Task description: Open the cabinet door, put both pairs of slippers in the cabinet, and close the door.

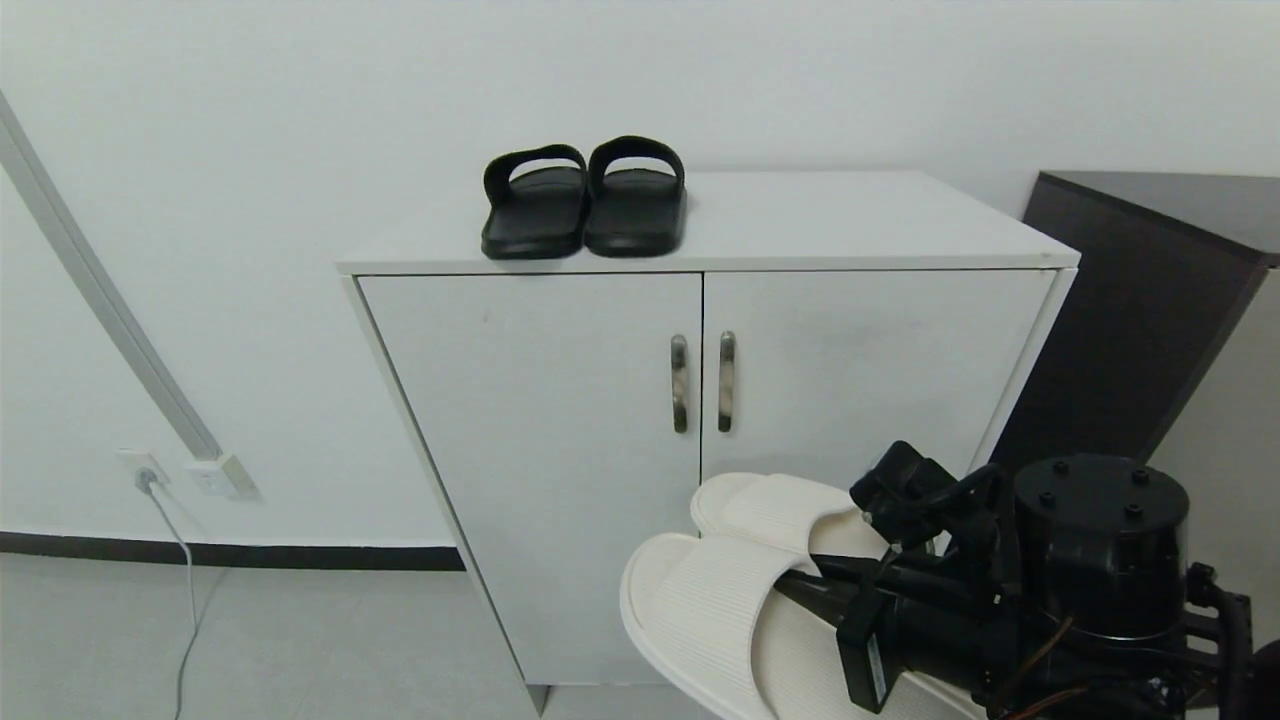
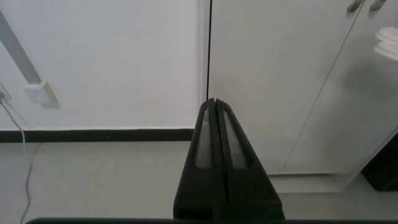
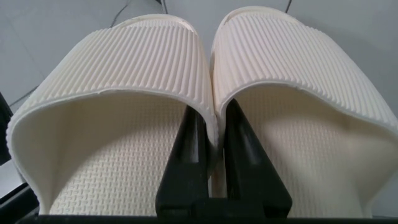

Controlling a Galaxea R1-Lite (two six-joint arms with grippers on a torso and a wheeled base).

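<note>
The right pincer (image 3: 213, 123) pinches the adjoining straps of the white slippers (image 1: 735, 560), held low before the cabinet (image 1: 540, 430), its doors (image 1: 860, 360) closed; the black slippers (image 1: 585, 205) sit side by side on top; the left pincer (image 2: 215, 109) is pressed together, empty.

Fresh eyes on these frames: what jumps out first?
A pair of black rubber slide slippers sits on top of the white two-door cabinet, whose doors are both shut. Low in front of its right door, the right claw pinches a pair of cream ribbed slippers by their inner straps.
</note>
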